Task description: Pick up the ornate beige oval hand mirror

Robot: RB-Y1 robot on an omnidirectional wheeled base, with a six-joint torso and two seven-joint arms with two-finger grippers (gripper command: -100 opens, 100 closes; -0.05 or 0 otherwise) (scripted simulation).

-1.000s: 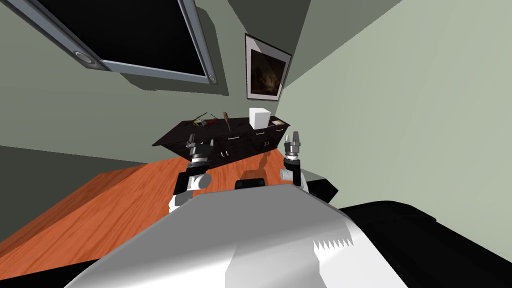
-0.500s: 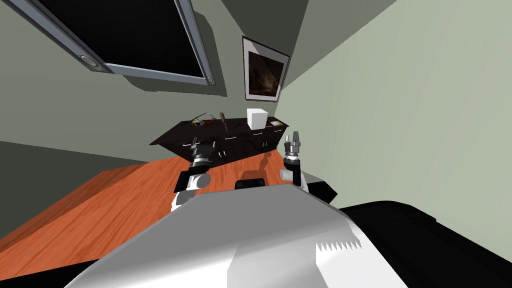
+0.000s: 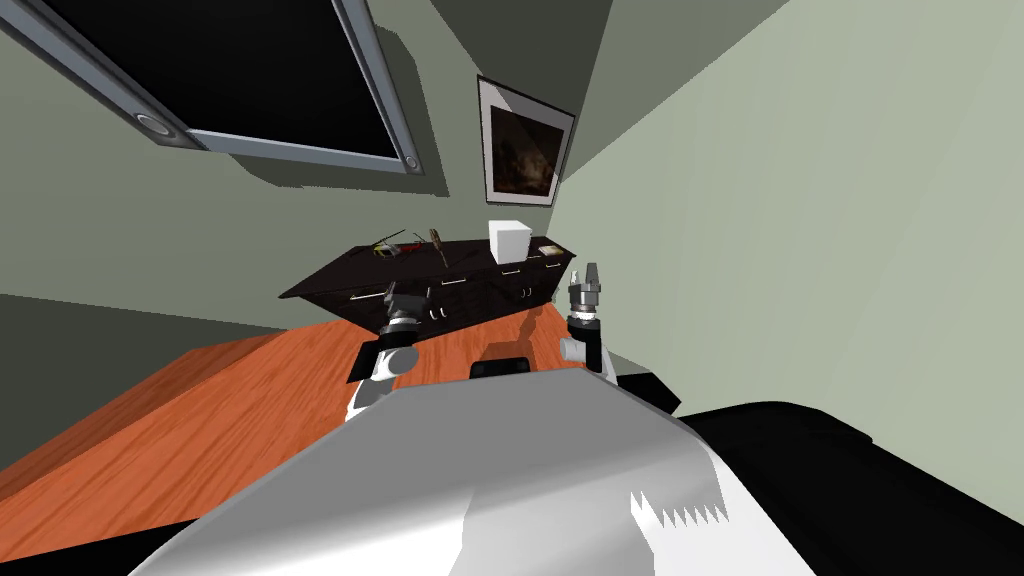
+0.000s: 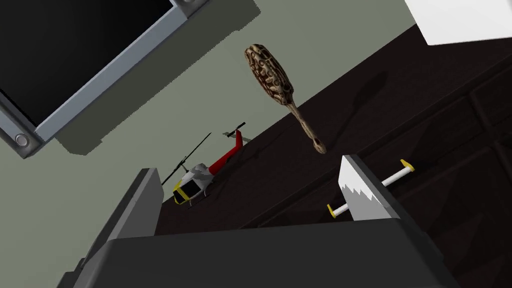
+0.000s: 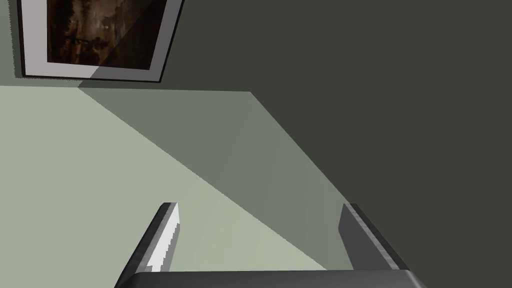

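Dark dresser holds mirror seemingly upright, handle down (left fingers, right fingers spread).

So there's a long, dark, almost black cabinet sitting on an orange wood-grain floor. It has drawers across the front with white bar handles that have yellow tips. Along the top there's a small white-and-yellow toy helicopter with a red tail, then a brown mottled oval hand mirror standing up on its handle tip. After that comes a plain white cube, and a small flat pale item near the end. Can't tell what that last one is.
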